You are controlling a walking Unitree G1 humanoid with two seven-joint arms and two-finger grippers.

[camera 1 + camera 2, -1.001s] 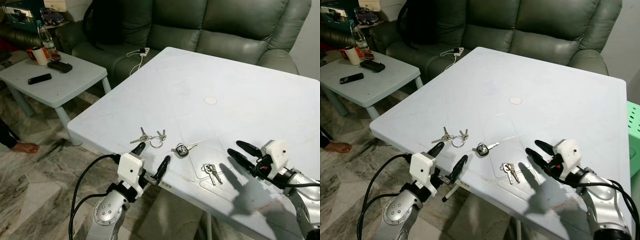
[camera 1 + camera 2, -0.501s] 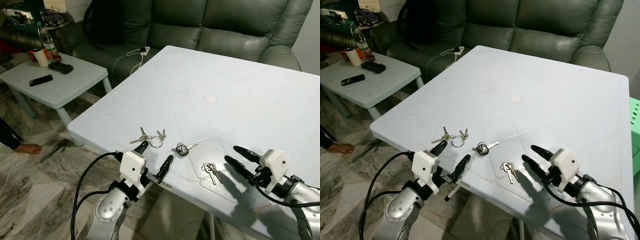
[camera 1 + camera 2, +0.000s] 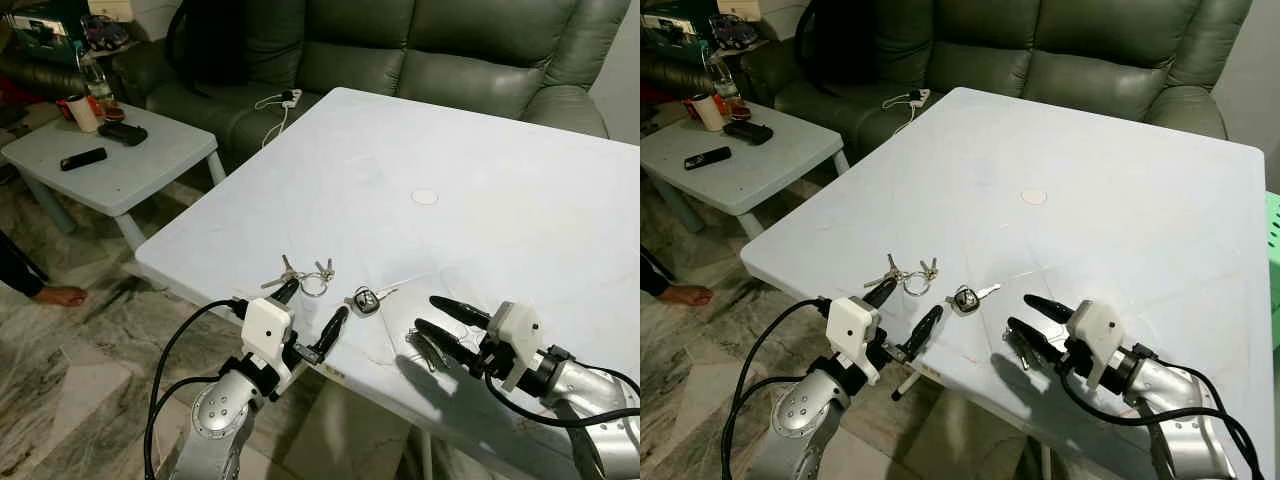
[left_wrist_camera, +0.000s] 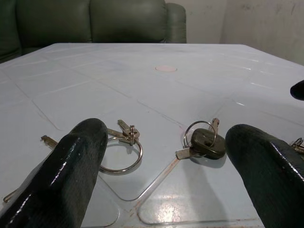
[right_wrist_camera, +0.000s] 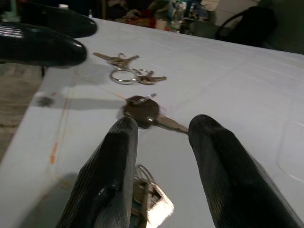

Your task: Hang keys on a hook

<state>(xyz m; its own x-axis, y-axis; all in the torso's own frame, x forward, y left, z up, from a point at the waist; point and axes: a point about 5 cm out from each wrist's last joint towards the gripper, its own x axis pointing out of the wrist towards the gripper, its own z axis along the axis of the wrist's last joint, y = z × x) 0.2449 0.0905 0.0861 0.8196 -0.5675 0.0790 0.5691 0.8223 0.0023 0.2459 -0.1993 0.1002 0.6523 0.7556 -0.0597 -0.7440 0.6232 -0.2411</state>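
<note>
Toward the lower right of the head view, the right gripper [image 3: 432, 320] has slid leftward over the white plastic tabletop [image 3: 480, 180] since a second ago, its fingers spread around the small silver key bunch [image 5: 145, 194]. That looks like the pickup step, no hook visible. At lower left, the left gripper [image 3: 308, 315] stays parted near the ring of silver keys [image 3: 305, 277] and black-headed car key [image 3: 364, 299].

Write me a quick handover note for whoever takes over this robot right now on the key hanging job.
Right gripper: open, low over the small key bunch near the white table's front edge, fingers either side, not gripping.
Left gripper: open, idle at the table's front edge, facing the big ring of keys.
Black-headed key lies between the two bunches.
Done: nothing picked up.
Left: grasp keys, find a hook, hang them.
</note>
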